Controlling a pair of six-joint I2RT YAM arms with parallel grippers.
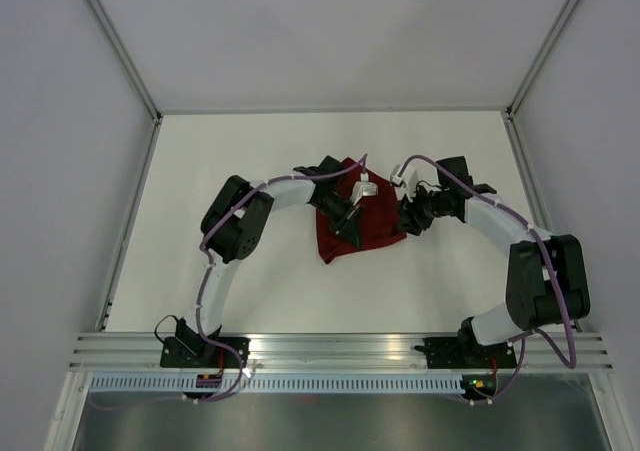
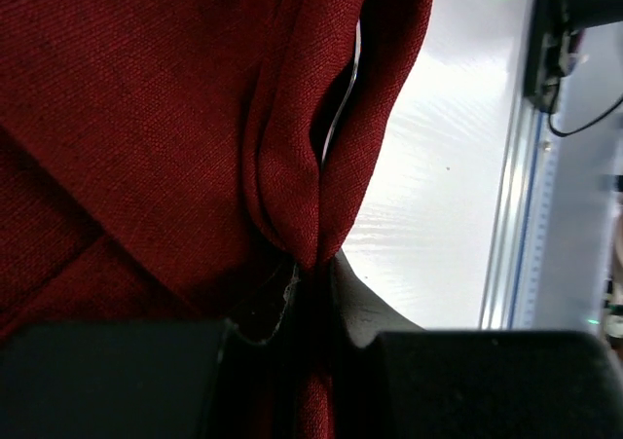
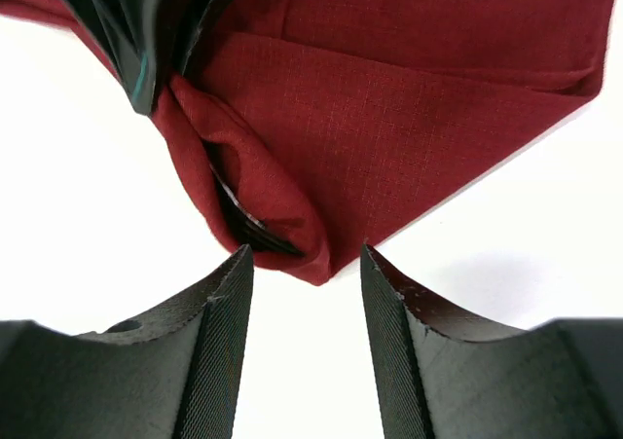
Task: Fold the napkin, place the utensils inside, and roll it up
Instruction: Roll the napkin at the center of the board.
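Note:
The dark red napkin (image 1: 372,221) lies folded on the white table's middle. My left gripper (image 1: 350,223) is shut on a raised fold of it; in the left wrist view the cloth (image 2: 146,118) is pinched between the jaws (image 2: 313,269). A silvery slim edge (image 2: 338,118) shows inside that fold. My right gripper (image 1: 404,218) is open and empty, low at the napkin's right side. In the right wrist view its jaws (image 3: 304,264) stand just short of a napkin corner (image 3: 389,118). A dark utensil end (image 3: 255,233) peeks from the rolled fold. The left gripper (image 3: 146,30) shows at top left.
An aluminium rail (image 1: 340,346) runs along the near table edge, with both arm bases on it; it also shows in the left wrist view (image 2: 516,215). White walls and metal frame posts (image 1: 120,41) enclose the table on three sides.

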